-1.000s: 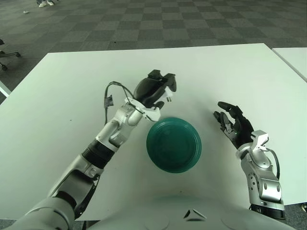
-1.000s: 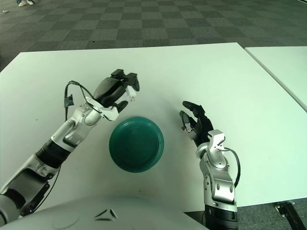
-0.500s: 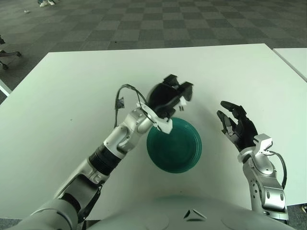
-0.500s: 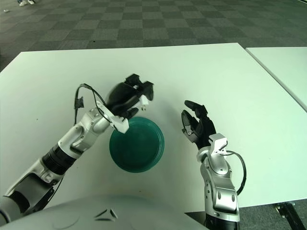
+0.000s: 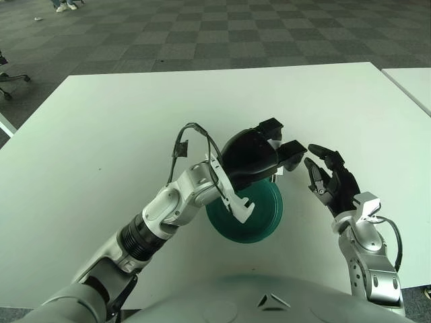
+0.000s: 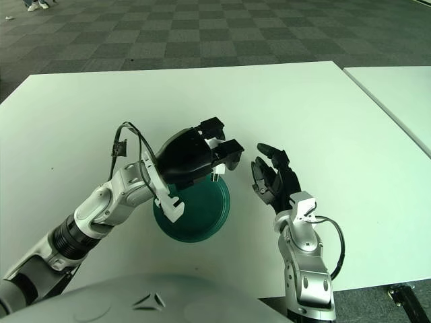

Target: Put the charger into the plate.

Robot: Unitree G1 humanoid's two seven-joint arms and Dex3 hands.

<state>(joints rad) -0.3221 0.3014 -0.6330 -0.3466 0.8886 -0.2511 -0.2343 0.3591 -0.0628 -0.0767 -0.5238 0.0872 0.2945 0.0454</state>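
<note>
- Green plate [image 5: 259, 219] on white table [image 5: 101, 134]
- Left hand [image 6: 195, 153] above plate's 12 o'clock rim; fingers clamp white charger [image 6: 214, 142]
- Right hand [image 5: 332, 183] at plate's 3 o'clock; fingers spread, empty

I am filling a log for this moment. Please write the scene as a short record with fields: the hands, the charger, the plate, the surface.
left hand: black three-finger left hand, above the plate's far edge, fingers closed on the charger
charger: small white charger, mostly hidden between the fingers, held in the air
plate: round dark green plate, nothing visible in it
right hand: right hand, right of the plate, fingers spread, holding nothing
surface: white table
</note>
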